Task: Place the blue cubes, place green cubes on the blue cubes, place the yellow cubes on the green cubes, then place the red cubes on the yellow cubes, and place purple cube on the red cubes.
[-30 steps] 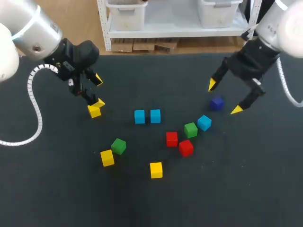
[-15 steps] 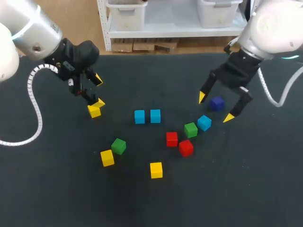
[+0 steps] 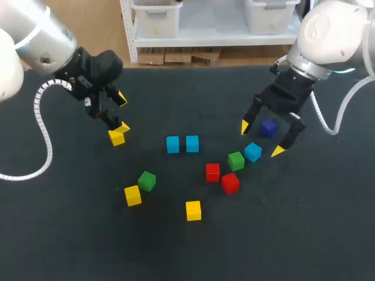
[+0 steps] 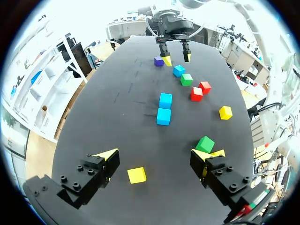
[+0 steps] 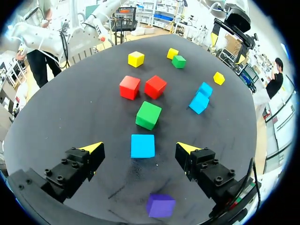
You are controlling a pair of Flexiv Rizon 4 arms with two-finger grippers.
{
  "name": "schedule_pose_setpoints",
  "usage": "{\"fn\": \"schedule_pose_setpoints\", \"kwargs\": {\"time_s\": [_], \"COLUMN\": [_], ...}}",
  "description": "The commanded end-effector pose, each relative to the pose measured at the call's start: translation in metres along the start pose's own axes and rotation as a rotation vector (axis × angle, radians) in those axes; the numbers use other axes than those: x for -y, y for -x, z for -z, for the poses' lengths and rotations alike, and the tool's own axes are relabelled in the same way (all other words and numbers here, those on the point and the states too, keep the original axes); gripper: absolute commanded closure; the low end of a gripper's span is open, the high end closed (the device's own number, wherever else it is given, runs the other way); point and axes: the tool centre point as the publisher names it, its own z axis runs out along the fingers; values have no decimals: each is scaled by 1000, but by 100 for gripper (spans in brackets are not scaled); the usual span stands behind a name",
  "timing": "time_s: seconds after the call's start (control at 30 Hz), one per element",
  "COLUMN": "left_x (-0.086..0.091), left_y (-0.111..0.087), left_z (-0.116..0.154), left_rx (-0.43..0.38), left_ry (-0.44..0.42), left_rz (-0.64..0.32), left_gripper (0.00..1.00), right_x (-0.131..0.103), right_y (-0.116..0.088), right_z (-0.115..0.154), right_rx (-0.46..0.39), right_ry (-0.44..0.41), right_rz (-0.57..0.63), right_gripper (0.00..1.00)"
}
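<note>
Blue cube [image 5: 142, 146]: on the table [image 3: 304, 234], seen between the spread fingers of the right gripper [image 5: 139, 147], touching neither.
Purple cube [image 5: 160, 205]: under that gripper.
Green cube [image 5: 148, 115]: just ahead of the blue cube.
Yellow cube [image 4: 136, 175]: on the table, seen between the open fingers of the left gripper [image 4: 157, 157], touching neither.
Two more blue cubes [image 3: 172, 144]: mid-table, side by side.

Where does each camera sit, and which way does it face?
Head: above and behind, looking down on the table; shows left gripper and right gripper.
Left wrist: on the left wrist, facing across to the right gripper; own open fingers, yellow cube ahead.
Right wrist: on the right wrist, facing over the table; own open fingers, blue cube ahead.
Shared: all show the blue pair.
</note>
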Motion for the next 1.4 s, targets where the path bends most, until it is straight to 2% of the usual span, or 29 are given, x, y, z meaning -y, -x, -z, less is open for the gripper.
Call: {"fn": "schedule_pose_setpoints", "kwargs": {"time_s": [0.03,0.13,0.17,0.2,0.27,0.33,0.4,0.5,0.53,0.57,0.63,0.67,0.8,0.9,0.93,0.97,1.13,1.3,1.4], "left_x": [0,0,0,0,0,0,0,0,0,0,0,0,0,0,0,0,0,0,0], "left_y": [-1,-1,-1,-1,-1,-1,-1,-1,-1,-1,-1,-1,-1,-1,-1,-1,-1,-1,-1], "left_z": [0,0,0,0,0,0,0,0,0,0,0,0,0,0,0,0,0,0,0], "left_rx": [4,4,4,4,4,4,4,4,4,4,4,4,4,4,4,4,4,4,4], "left_ry": [1,1,1,1,1,1,1,1,1,1,1,1,1,1,1,1,1,1,1], "left_rz": [-3,-3,-3,-3,-3,-3,-3,-3,-3,-3,-3,-3,-3,-3,-3,-3,-3,-3,-3], "left_gripper": [0,0,0,0,0,0,0,0,0,0,0,0,0,0,0,0,0,0,0], "right_x": [0,-2,-2,-2,-2,-2,-2,-1,0,1,3,4,6,6,5,5,1,4,10], "right_y": [-4,-6,-6,-7,-8,-7,-7,-6,-6,-6,-6,-6,-7,-8,-9,-9,-7,6,14], "right_z": [-4,-7,-8,-9,-11,-13,-15,-18,-20,-21,-23,-24,-25,-24,-24,-23,-13,7,9], "right_rx": [9,11,12,12,16,17,20,24,24,25,28,30,24,16,10,8,-11,-6,-8], "right_ry": [2,3,3,1,0,1,2,6,7,8,9,10,20,27,30,31,10,-110,-197], "right_rz": [-3,-19,-25,-36,-40,-43,-46,-46,-47,-46,-47,-47,-47,-53,-58,-58,-128,-319,-432], "right_gripper": [0,13,24,30,26,29,24,26,31,29,31,52,59,79,93,100,100,100,100]}}
